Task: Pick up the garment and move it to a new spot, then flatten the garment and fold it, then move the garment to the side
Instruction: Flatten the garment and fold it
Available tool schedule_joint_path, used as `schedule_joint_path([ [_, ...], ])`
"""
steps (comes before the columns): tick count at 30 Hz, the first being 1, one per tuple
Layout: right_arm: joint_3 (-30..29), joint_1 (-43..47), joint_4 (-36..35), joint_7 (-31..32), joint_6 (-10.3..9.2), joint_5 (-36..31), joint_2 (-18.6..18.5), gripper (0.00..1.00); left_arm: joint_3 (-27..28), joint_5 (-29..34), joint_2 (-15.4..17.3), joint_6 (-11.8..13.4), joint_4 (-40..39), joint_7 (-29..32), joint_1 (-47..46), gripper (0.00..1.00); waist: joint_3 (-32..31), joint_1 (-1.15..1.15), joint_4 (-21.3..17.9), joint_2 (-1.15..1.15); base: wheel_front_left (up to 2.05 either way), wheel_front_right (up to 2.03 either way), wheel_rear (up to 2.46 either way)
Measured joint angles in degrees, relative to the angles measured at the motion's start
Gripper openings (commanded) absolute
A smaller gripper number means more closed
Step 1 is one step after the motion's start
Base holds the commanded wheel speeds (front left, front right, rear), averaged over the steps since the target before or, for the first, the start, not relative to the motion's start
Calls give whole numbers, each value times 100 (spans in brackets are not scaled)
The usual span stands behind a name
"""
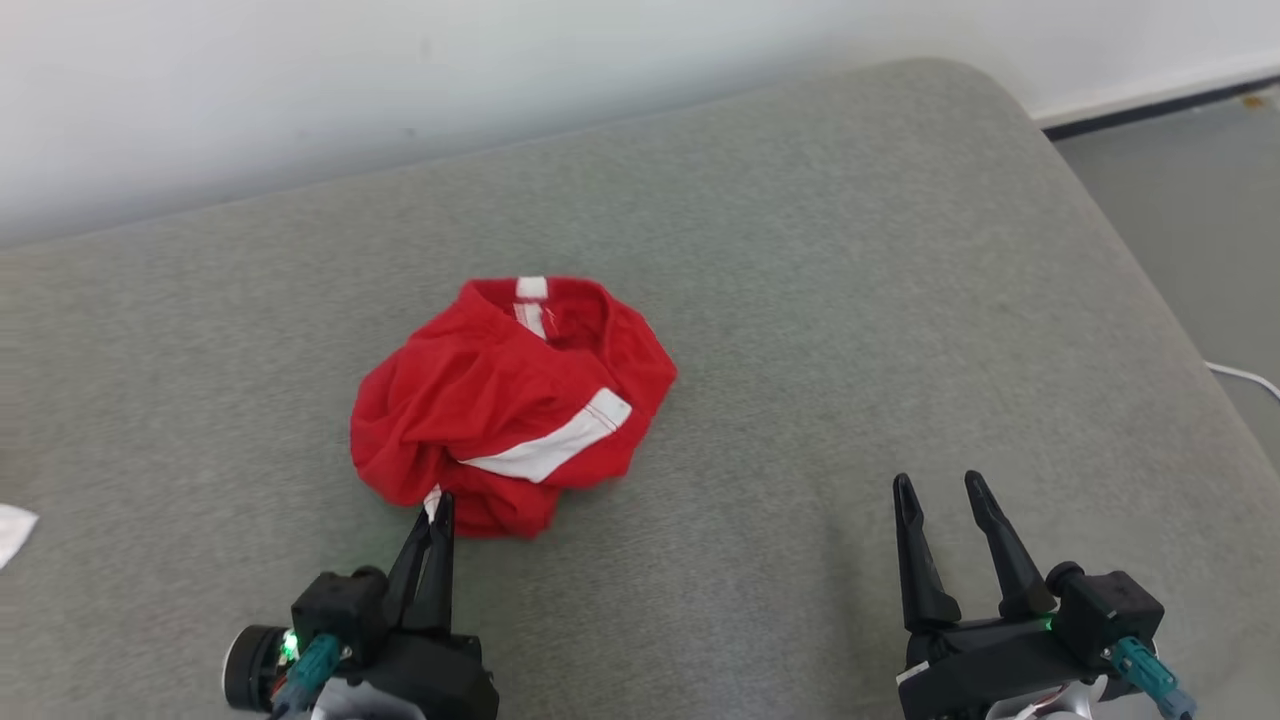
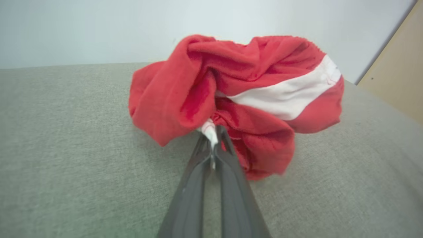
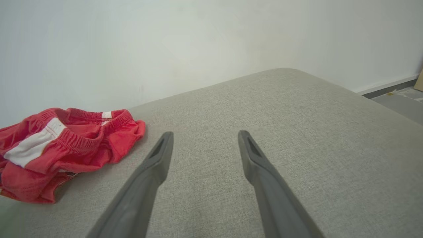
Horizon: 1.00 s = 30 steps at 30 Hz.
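We are at the first step, the pick-up. Our left claw is pinched shut on the near, white-trimmed hem of the red shorts, while our right claw gapes wide, well apart. Next, we judge, comes a quick, short move and release, since so thin a hold may slip. The shorts lie crumpled mid-way across the grey cushion. They are soft jersey with a white stripe and a gathered elastic waistband, on coarse weave.

There is one garment, one cushion, one white scrap at nine o'clock, and two grippers: left gripper at seven o'clock, right gripper at five.
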Motion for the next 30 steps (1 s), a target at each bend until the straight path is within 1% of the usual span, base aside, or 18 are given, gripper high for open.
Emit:
schedule_joint_path([
  [6,12,124,0,0,0,-40,2,100,45,215,104,-115,-444,0,539,0,-179,0,423,0,0,0,0],
  [10,19,162,-5,0,0,-38,0,100,-107,257,165,-200,-589,0,972,0,-287,-1,721,0,0,0,0],
  [12,23,165,-2,0,0,-38,2,100,-172,197,153,-207,-528,0,1190,0,-329,0,861,0,0,0,0],
  [15,64,169,10,0,0,-38,1,100,-302,166,137,-246,-236,0,1388,0,-378,0,1044,0,0,0,0],
  [20,57,228,25,0,0,-41,0,100,-348,-8,67,-253,-124,0,1390,0,-445,0,1265,0,0,0,0],
  [21,66,229,27,0,0,-41,0,100,-346,-14,54,-253,-144,0,1377,2,-456,0,1299,0,0,0,0],
  [22,96,225,22,0,0,-41,0,100,-342,-14,47,-253,-163,0,1362,70,-467,0,1329,0,0,0,0],
  [23,142,222,14,0,0,-42,-1,100,-336,-15,41,-253,-170,0,1355,100,-478,0,1354,0,0,0,0],
  [30,348,218,-7,0,0,-58,0,100,-168,-122,14,-250,-277,0,1412,100,-528,0,1465,0,0,0,0],
])
